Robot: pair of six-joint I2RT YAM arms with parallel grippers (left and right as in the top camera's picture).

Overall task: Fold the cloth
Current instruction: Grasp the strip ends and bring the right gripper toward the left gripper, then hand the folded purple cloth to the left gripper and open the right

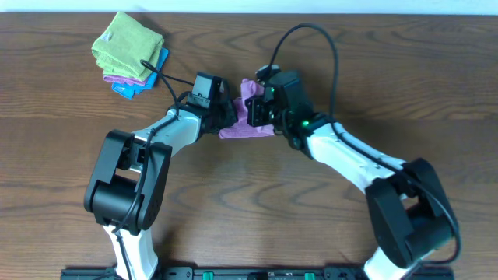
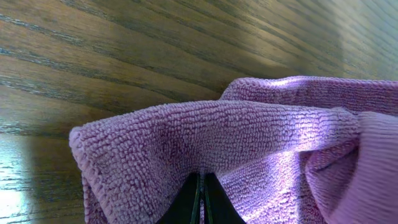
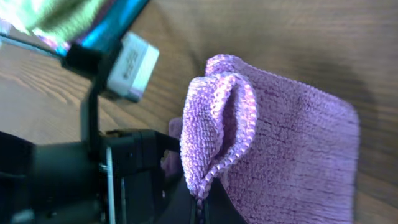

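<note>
**Purple cloth** (image 1: 250,93): shown bunched near the centre of the table (image 1: 334,70), gathered between the two arms. One draped fold is pinched from the 9 o'clock side by the left gripper (image 2: 200,200), its jaws drawn narrow onto the fabric. The doubled, stitched hem is clamped from the 3 o'clock side by the right gripper (image 3: 203,205), likewise closed down on cloth. The step in hand is judged to be the carrying of the raised edge over the rest of the cloth. It is best done with the left pinch kept low and still while the right one, raised, moves, so that edge is laid on edge without a twist (the slack between the grippers should be drawn out first). A stack of folded cloths (image 1: 128,50) lies well apart at 10 o'clock and need not be approached.
</note>
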